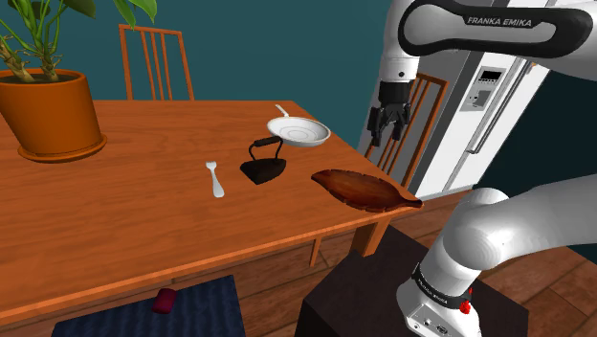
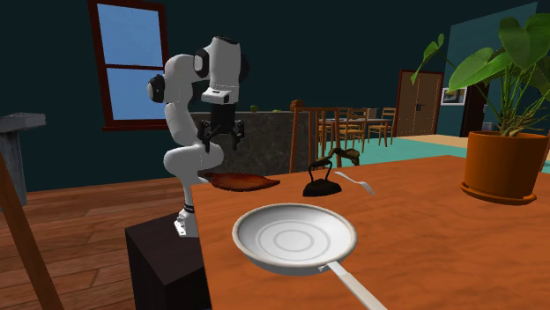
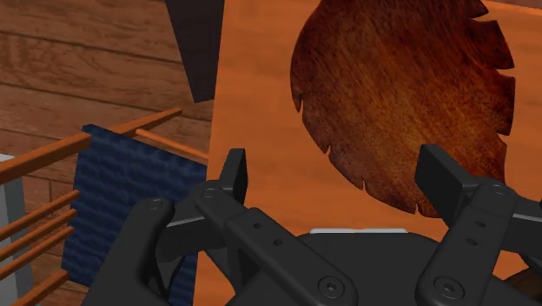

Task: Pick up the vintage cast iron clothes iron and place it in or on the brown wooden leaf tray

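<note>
The black clothes iron [image 1: 262,164] stands upright on the wooden table [image 1: 124,211], between a small white fork and a white pan; it also appears in the second exterior view as a dark iron [image 2: 319,180]. The brown leaf-shaped tray [image 1: 364,189] lies at the table's corner nearest the stand, and its jagged edge shows below the hand [image 3: 408,96]. My gripper [image 1: 388,127] hangs open well above the tray, its fingers [image 3: 232,174] apart with nothing between them. The same gripper [image 2: 221,135] sits high over the tray [image 2: 244,181].
A white pan [image 1: 298,130] lies behind the iron and a white fork [image 1: 215,179] to its left in the shoulder view. A potted plant [image 1: 50,113] stands at the far left. Chairs [image 1: 156,59] ring the table; a blue cushion [image 1: 158,311] lies on a chair's seat.
</note>
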Motion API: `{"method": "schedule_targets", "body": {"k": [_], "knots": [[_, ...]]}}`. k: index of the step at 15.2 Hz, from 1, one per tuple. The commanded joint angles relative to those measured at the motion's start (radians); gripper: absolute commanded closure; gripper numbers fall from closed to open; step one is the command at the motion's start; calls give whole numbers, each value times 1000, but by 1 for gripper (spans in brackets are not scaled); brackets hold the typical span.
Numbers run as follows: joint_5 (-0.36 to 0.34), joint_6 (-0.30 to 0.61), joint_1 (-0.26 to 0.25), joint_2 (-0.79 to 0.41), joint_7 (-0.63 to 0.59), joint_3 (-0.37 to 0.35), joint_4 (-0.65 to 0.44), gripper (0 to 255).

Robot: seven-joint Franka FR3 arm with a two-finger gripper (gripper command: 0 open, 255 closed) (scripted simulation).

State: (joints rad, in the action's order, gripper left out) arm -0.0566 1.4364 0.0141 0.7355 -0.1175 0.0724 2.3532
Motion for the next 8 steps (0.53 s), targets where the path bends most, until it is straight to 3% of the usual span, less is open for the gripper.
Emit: {"method": "schedule_targets", "body": {"k": [1,8], "knots": [[0,0,0,0,0,0,0,0],[170,47,24,-54,-402,-186,-30,0]]}}
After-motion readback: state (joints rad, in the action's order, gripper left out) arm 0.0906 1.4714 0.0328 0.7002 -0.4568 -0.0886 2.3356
